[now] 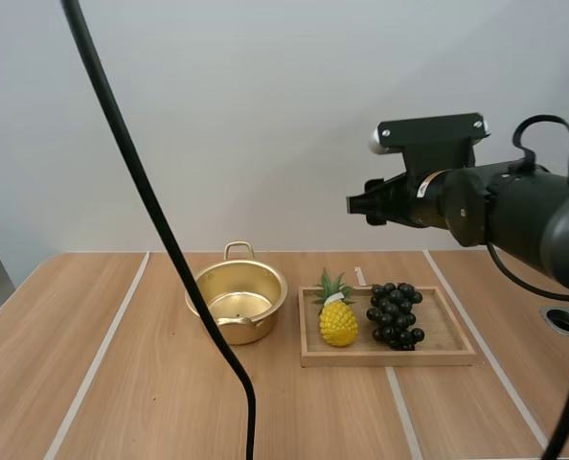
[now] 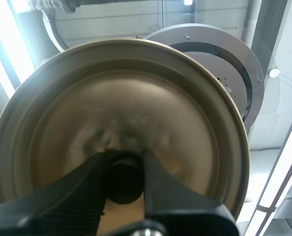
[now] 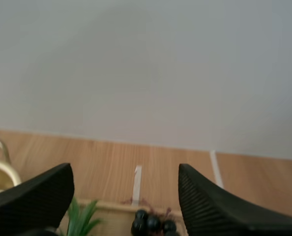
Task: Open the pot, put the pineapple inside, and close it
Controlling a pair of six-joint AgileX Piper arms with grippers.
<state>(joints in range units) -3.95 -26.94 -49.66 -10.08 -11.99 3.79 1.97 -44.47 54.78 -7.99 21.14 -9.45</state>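
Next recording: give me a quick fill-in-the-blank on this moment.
The pot stands ____ on the table.
The left gripper pinches the lid by its ____.
The pineapple lies on the wooden tray beside the ____.
The right gripper, fingers apart, holds ____.
Missing: open; knob; grapes; nothing.

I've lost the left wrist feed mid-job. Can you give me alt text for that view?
The left hand is pinching the dark knob at the centre of the pot's lid, one finger on each side of it. The round, brass-coloured lid has its knob side turned to the camera.
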